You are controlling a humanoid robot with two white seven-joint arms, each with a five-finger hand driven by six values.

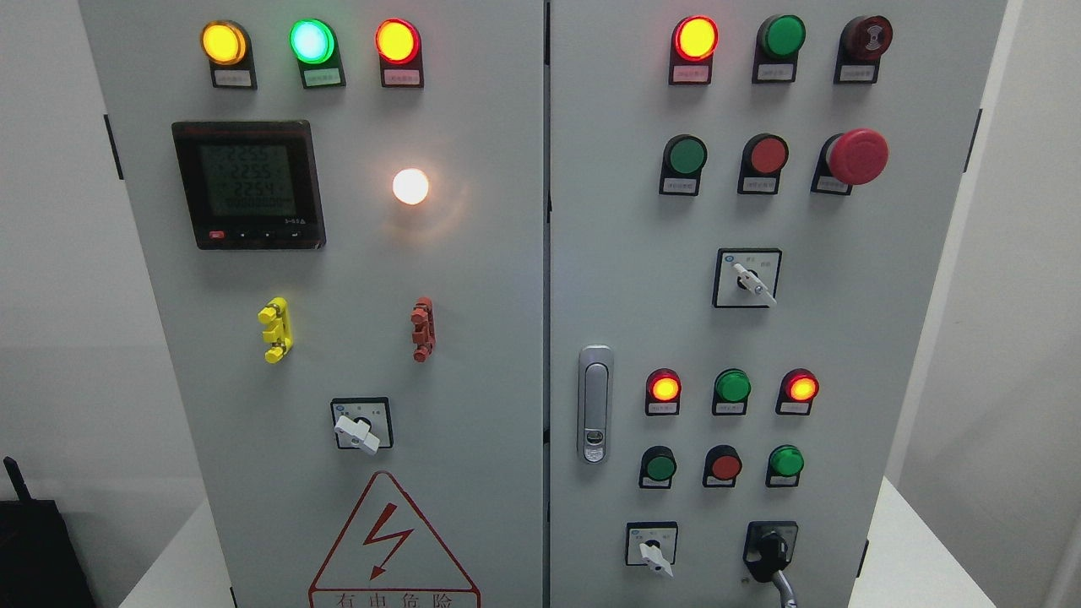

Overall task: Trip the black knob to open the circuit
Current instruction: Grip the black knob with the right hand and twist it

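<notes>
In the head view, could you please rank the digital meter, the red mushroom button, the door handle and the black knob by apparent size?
1. Digital meter, clearly largest.
2. Door handle.
3. Red mushroom button and black knob look about alike; the knob is partly cut off by a grey part in front, so I won't rank them.

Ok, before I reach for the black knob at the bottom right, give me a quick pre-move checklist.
1. Black knob in view, lower right door: ok.
2. Path to it free of obstacles: not ok, a grey part is at its lower front.
3. Knob's current position: cannot tell, no legible markings.
4. Either robot hand in view: not ok, neither shows.
5. Neighbouring white selector clear of the knob: ok, apart.
6. Panel powered, white lamp lit: ok.
</notes>
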